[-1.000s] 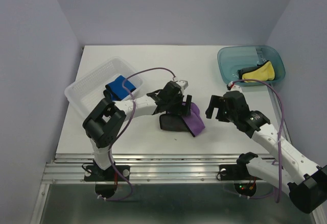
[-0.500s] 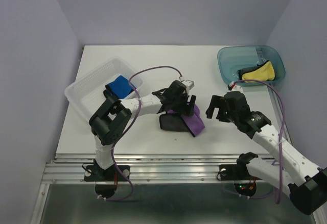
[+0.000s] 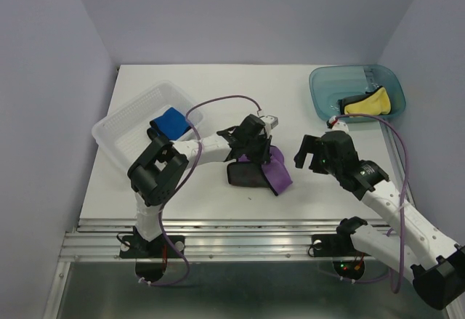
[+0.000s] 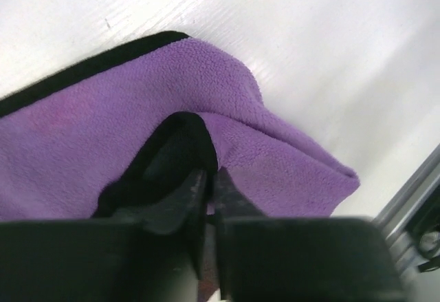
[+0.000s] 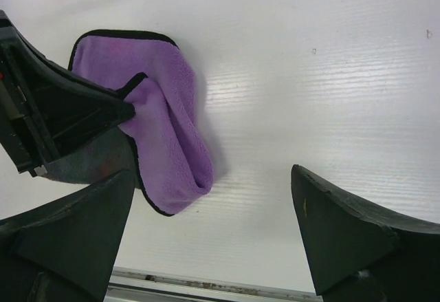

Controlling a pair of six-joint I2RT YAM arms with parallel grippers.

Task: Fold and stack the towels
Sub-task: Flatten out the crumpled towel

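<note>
Close behind the near edge of the white worktop (image 3: 182, 195) lies a crumpled purple fleece towel (image 3: 276, 172). The left jaws are pinched tight on its raised black-edged fold. The right jaws gape wide and hold nothing, over bare worktop just to its right. Farther back, a blue towel (image 3: 172, 124) sits in the clear plastic tray (image 3: 116, 126) at the left edge. A yellow towel (image 3: 370, 102) lies in the teal translucent tub (image 3: 323, 86) at the far right corner.

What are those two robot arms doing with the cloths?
They are folding small towels. The left end effector is pinched shut on a raised fold of the purple towel in the middle of the table. The right end effector hangs open just to the right of that towel, holding nothing. A blue towel lies in the clear tray on the left, and a yellow towel sits in the teal tub at the far right corner.
</note>
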